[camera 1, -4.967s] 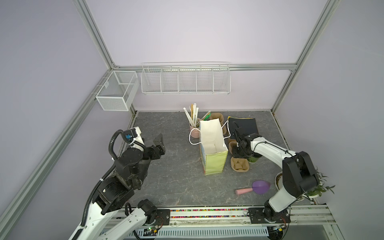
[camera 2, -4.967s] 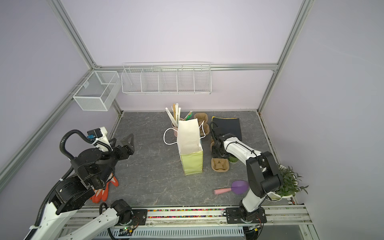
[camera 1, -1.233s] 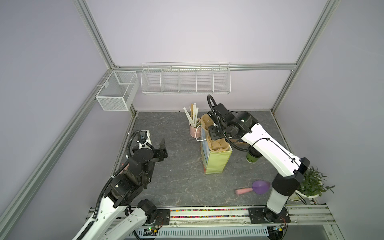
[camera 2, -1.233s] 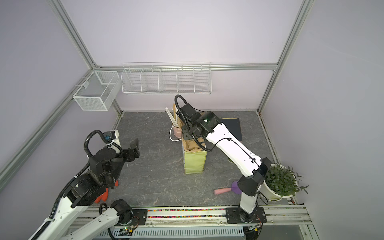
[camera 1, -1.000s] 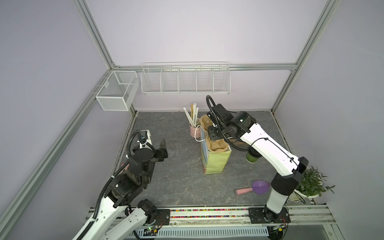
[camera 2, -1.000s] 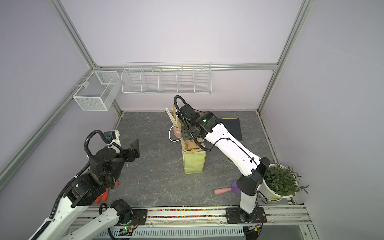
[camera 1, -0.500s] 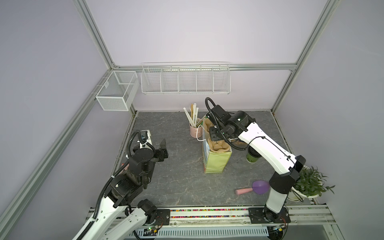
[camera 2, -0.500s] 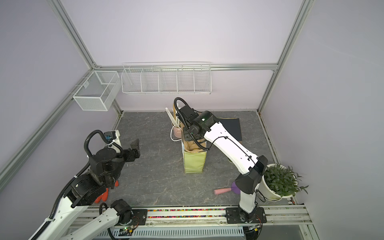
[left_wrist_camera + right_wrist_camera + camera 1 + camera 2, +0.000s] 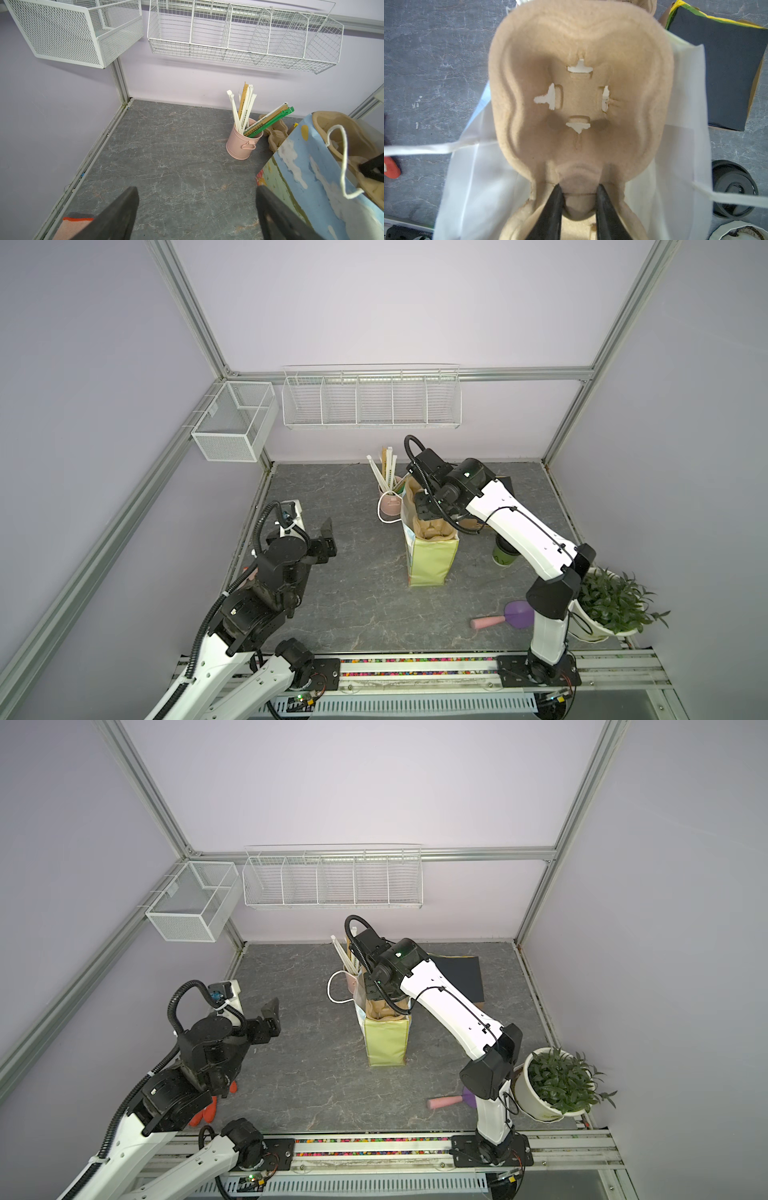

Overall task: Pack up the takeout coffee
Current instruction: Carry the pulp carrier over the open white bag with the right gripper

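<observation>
pinching carrier [image 9: 579, 62] by its middle ridge with right gripper [image 9: 579, 191], holding it part-way inside the open bag [image 9: 430, 568]. holding left gripper [image 9: 196, 190] spread wide, well apart from bag, gripping nothing. noting cup [image 9: 503, 562] standing upright on floor [image 9: 332, 497] just beside bag, under right arm [image 9: 523, 531].

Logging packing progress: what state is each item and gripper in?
paper bag: upright, mouth open
cup carrier: partly in the bag's mouth
takeout coffee: lidded, upright, outside the bag
pink bucket: upright, holding straws
left gripper: open, empty
right gripper: shut on cup carrier
</observation>
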Robot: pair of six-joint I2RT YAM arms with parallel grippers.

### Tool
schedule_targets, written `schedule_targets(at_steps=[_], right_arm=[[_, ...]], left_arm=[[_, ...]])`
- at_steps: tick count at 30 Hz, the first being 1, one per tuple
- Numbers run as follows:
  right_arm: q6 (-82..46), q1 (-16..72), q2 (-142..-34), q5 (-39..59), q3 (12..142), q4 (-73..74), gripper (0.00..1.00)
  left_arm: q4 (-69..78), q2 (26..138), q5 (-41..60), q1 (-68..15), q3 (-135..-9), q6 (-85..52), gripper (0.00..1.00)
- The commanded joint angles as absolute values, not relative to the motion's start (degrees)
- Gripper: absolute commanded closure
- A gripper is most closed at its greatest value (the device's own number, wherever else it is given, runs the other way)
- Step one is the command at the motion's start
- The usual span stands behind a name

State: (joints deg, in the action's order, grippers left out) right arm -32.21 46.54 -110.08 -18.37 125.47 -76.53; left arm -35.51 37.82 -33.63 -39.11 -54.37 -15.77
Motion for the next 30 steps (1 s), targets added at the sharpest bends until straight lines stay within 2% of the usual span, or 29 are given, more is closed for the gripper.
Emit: schedule_targets(at_steps=[1, 15, 30], right_arm=[[-33.04, 46.17, -112.06, -18.17, 128.8, -81.16, 0.72], [-34.7, 45.8, -114.97, -14.54, 133.17, -81.73, 0.7], [-34.84, 46.85, -113.63, -17.01, 136.14, -83.23, 0.69]], left_arm=[[-36.88, 37.97, -32.87, -38.85, -53.98, -14.77, 0.12], [-37.0, 39.02, -32.1, -38.85, -54.05, -14.68, 0.12], [-37.0, 39.03, -31.8, -38.85, -54.05, -14.54, 0.11]])
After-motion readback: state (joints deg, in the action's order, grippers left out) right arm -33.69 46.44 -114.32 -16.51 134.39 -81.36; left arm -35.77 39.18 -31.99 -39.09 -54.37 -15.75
